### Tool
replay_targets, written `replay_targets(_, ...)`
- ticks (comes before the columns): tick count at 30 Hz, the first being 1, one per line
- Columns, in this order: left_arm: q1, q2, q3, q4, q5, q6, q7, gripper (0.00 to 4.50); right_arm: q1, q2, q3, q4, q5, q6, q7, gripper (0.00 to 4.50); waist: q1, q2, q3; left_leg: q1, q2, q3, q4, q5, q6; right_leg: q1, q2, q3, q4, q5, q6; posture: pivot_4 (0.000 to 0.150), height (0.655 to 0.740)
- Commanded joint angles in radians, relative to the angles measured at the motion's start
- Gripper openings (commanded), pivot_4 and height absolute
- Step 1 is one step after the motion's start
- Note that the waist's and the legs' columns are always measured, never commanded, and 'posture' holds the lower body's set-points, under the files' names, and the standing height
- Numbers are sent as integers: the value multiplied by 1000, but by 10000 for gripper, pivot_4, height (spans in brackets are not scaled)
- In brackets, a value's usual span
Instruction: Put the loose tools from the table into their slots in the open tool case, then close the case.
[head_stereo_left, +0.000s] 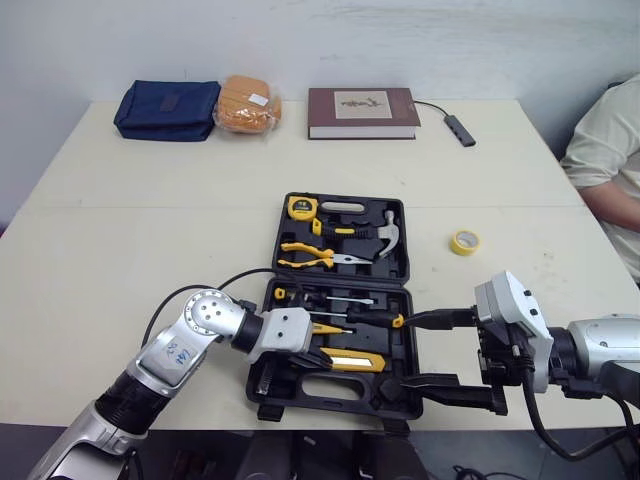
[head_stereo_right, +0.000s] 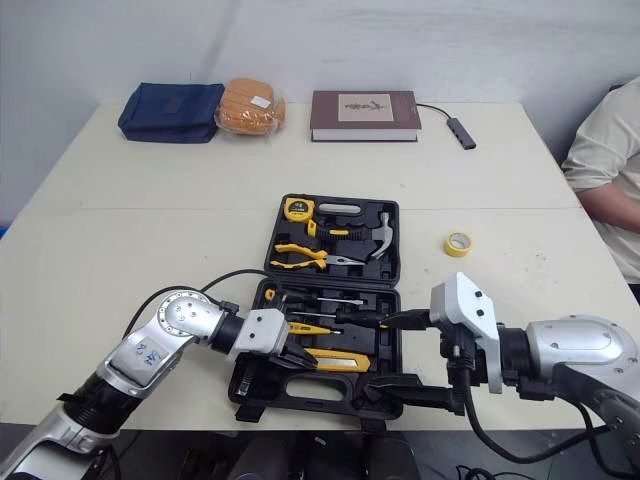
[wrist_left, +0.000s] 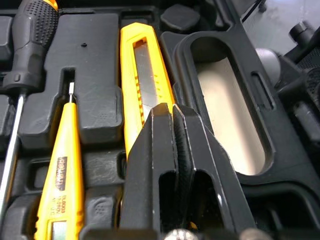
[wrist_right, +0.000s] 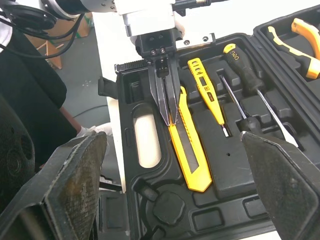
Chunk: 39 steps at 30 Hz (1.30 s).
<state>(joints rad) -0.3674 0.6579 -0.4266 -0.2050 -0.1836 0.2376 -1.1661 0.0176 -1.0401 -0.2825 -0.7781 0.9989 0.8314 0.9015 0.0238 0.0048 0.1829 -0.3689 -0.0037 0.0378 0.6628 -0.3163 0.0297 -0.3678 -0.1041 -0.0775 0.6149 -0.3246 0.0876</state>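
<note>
The black tool case (head_stereo_left: 405, 235) lies open at the table's front middle. Its far half holds a tape measure (head_stereo_left: 300, 207), yellow pliers (head_stereo_left: 310, 257) and a hammer (head_stereo_left: 385, 232). In the near half lie two screwdrivers (wrist_right: 245, 70), a yellow tester pen (wrist_right: 205, 82) and a yellow utility knife (head_stereo_left: 350, 361). My left gripper (wrist_right: 171, 120) is shut, and its tips rest on the knife's end, beside the case's handle opening (wrist_left: 235, 115). My right gripper (head_stereo_left: 397, 353) stands wide open at the near half's right side, one finger over the screwdrivers and one at the front edge.
A yellow tape roll (head_stereo_left: 464, 242) lies loose to the right of the case. Along the table's back edge sit a blue pouch (head_stereo_left: 167, 109), an orange packet (head_stereo_left: 247, 103), a book (head_stereo_left: 362, 112) and a cabled hub (head_stereo_left: 460, 130). A person (head_stereo_left: 605, 150) sits at the far right.
</note>
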Motion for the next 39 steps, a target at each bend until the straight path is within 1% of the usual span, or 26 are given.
replay_targets(1,34,28,-21,69,75,25,20,697,8,-4,-3,-13,-10,-16,2,45000,0,0,-1,0,0,0,0,0,1,0,0,0,0,0,0,1500,7400)
replay_targets(3,37,21,11,33,13,57,5,697,18,-1,-3,-6,-31,-26,5,45000,-1,0,-1,0,0,0,0,-2,4,0,0,0,0,0,0,1500,7400)
replay_targets(4,44,18,45,-2,-48,81,-10,697,26,3,-6,1,-50,-35,4,45000,-2,0,-1,0,0,0,0,-2,4,0,0,0,0,0,0,1500,7400)
replay_targets(6,64,17,129,-72,-178,130,-28,5625,39,20,-23,23,-74,-47,-15,45000,-4,-1,-1,-1,0,0,0,-2,4,-1,0,0,0,0,0,1500,7400)
replay_targets(7,80,32,188,-115,-253,177,-32,7594,49,30,-48,43,-82,-51,-28,45000,-4,-2,0,-2,0,0,-1,-2,3,-3,0,0,0,0,-1,1500,7400)
replay_targets(8,96,46,243,-147,-310,219,-28,12991,64,37,-75,62,-90,-54,-35,45000,-4,-3,1,-4,0,0,-1,0,-1,-5,0,0,1,0,-1,1500,7400)
replay_targets(9,111,58,295,-170,-352,257,-9,15841,82,41,-105,81,-106,-62,-32,45000,-3,-4,1,-5,0,0,-1,0,-1,-6,0,0,1,0,-1,1500,7400)
replay_targets(10,125,67,355,-186,-387,295,24,20950,105,44,-141,103,-124,-70,-27,45000,-2,-4,2,-6,0,0,-1,1,-2,-7,0,0,1,0,-1,1500,7400)
replay_targets(11,138,75,410,-191,-412,322,57,24310,126,46,-176,126,-140,-79,-20,45000,1,-3,2,-6,0,0,0,1,-2,-6,0,0,1,0,-1,1500,7400)
replay_targets(12,147,81,453,-194,-431,346,83,29513,144,48,-204,147,-155,-89,-14,45000,3,-3,2,-6,0,0,0,1,-1,-6,0,-1,1,0,-1,1500,7400)
replay_targets(13,159,90,508,-187,-453,373,109,33429,162,49,-238,175,-175,-100,-9,45000,3,-3,2,-6,0,-1,0,1,-1,-5,-1,-1,1,0,-1,1500,7400)
replay_targets(14,173,101,568,-168,-462,387,134,39501,180,51,-276,208,-195,-110,-4,45000,2,-3,2,-6,-1,-1,0,1,-1,-5,-1,-1,1,0,0,1500,7400)
replay_targets(15,186,108,614,-151,-465,396,156,40729,194,54,-306,235,-210,-120,1,45000,1,-3,2,-6,-1,-1,0,1,-1,-5,-1,-1,1,0,0,1500,7400)
replay_targets(16,206,119,672,-118,-453,387,179,44775,213,57,-345,275,-232,-132,8,45000,1,-3,2,-6,-1,0,0,1,-1,-5,-1,-1,1,0,0,1500,7400)
replay_targets(20,289,152,831,-16,-398,327,235,44775,276,65,-449,409,-308,-189,47,45000,-2,-3,2,-5,0,0,-1,1,-1,-6,0,0,1,0,0,1500,7400)
replay_targets(23,347,170,909,65,-327,233,272,44775,300,73,-502,497,-344,-222,66,45000,-2,-3,2,-5,0,1,-2,-1,1,-6,0,0,1,0,-1,1500,7400)
replay_targets(24,372,180,955,126,-307,199,278,44775,314,83,-530,544,-367,-242,62,45000,-1,-3,2,-5,0,1,-2,-3,4,-6,0,1,1,0,-1,1500,7400)
replay_targets(27,419,213,1031,230,-292,169,264,44775,347,106,-579,616,-409,-277,53,45000,-1,-3,2,-5,0,1,-3,-4,4,-7,-1,1,1,-1,-2,1500,7400)
replay_targets(30,432,229,1047,225,-320,195,244,44775,370,120,-604,635,-424,-296,62,45000,1,-3,2,-4,-1,1,-10,-3,3,-8,-2,1,-3,-1,-2,1500,7400)
replay_targets(33,429,233,1020,173,-346,231,225,44775,361,108,-594,645,-431,-310,82,45000,-1,-2,2,-3,-1,1,-12,-3,3,-8,-3,1,-4,-1,-2,1500,7400)
replay_targets(36,403,242,967,89,-378,273,199,44775,302,63,-538,653,-439,-317,100,45000,-4,-1,3,-2,-1,1,-14,-4,-1,-8,-2,1,-4,-1,-2,1500,7400)
replay_targets(38,370,255,925,19,-408,314,184,44775,240,22,-486,664,-439,-310,123,45000,-8,0,3,-2,-1,1,-13,-3,-2,-8,-2,1,-4,-1,-2,1500,7400)
replay_targets(39,337,265,895,-25,-432,342,172,44775,193,-13,-437,667,-440,-308,144,45000,-11,0,3,-2,-1,2,-13,-2,-2,-8,-2,1,-3,-1,-3,1500,7400)
